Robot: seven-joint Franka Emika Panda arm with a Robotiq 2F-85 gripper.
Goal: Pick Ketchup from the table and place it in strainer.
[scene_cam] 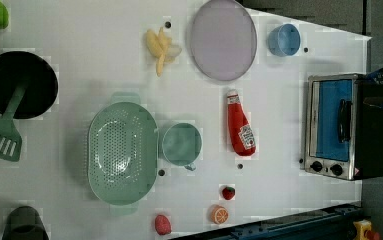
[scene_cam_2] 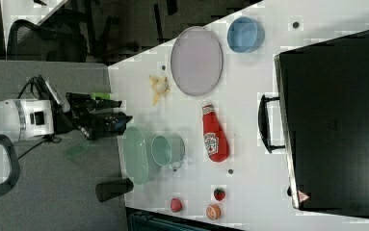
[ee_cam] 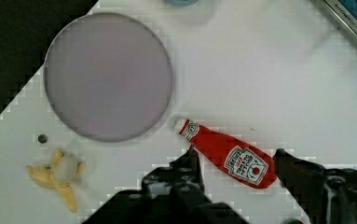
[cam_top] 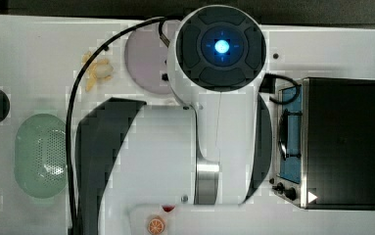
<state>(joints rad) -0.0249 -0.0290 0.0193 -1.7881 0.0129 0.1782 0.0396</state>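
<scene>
Right now your end effector (ee_cam: 234, 161) hangs open above the tabletop (scene_cam: 104, 60), its fingers (ee_cam: 188, 165) high above the Ketchup (scene_cam: 241, 128) without touching it, so nothing is gripped yet. The bottle lies flat on its side, cap toward the lilac plate (scene_cam: 222, 39), which suits a grasp across its body. In the left view, the strainer (scene_cam: 122, 152) sits beyond the green cup (scene_cam: 181, 144), empty and ready.

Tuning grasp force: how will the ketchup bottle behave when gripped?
The ketchup bottle lies on its side, rounded, so a nudge may roll it. It looks like smooth plastic, probably light and somewhat slippery. The tapered neck could slide from the fingers; the wider body seems safer.
</scene>
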